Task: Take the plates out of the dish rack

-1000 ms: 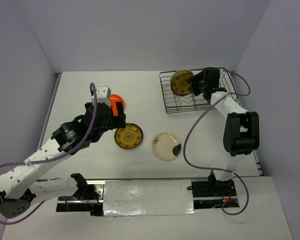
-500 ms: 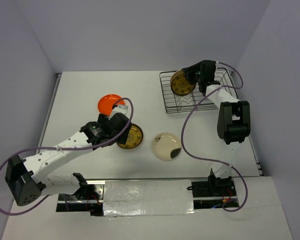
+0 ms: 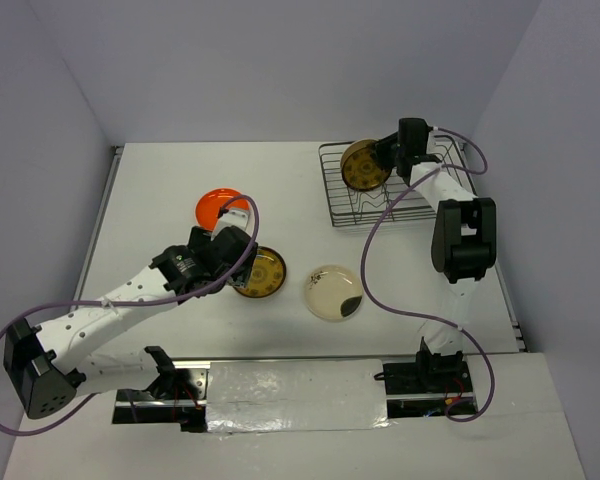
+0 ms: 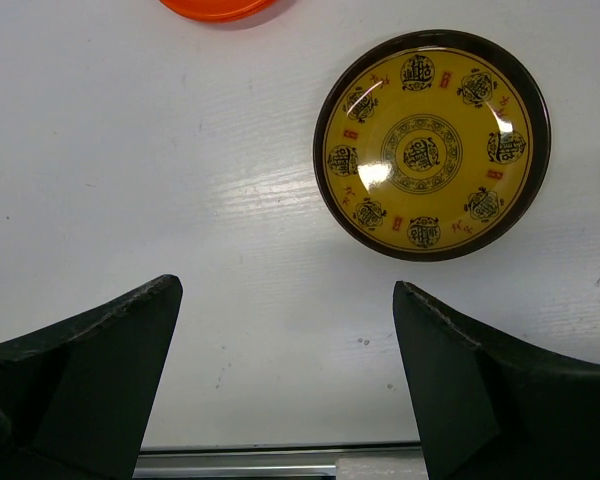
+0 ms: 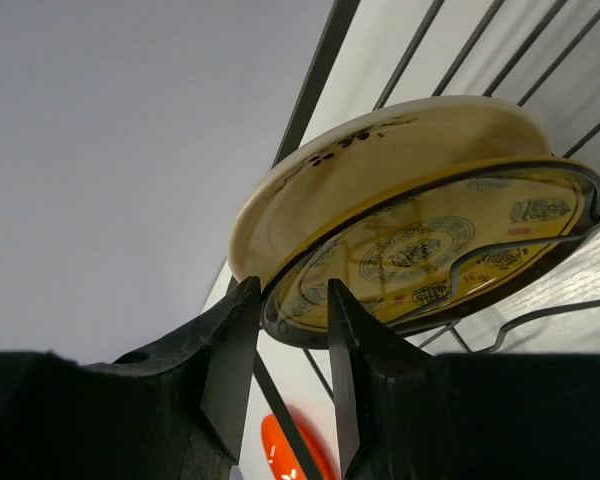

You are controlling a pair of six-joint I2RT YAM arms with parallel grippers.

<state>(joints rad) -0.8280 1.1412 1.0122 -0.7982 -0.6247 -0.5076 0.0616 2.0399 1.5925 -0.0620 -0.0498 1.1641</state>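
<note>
The dish rack [image 3: 326,190] stands at the back right. It holds a dark brown plate with yellow-gold pattern [image 3: 363,166] upright, and a cream plate [image 5: 360,160] stands right behind it. My right gripper [image 3: 389,160] reaches into the rack. In the right wrist view its jaws [image 5: 291,288] are part open at the brown plate's [image 5: 430,250] rim. An orange plate [image 3: 218,205], a second brown patterned plate [image 3: 261,272] and a cream plate with a dark patch [image 3: 333,292] lie flat on the table. My left gripper [image 3: 238,268] is open and empty over bare table [image 4: 285,290], beside the brown plate [image 4: 430,145].
The rack's wire rim [image 5: 315,80] and wavy dividers surround the right gripper. The orange plate's edge shows in the left wrist view [image 4: 220,8] and the right wrist view [image 5: 290,450]. The table's near metal edge [image 4: 270,460] lies just below the left fingers.
My left gripper moved lower and pulled back toward the near edge. My right gripper moved onto the brown plate's rim in the rack.
</note>
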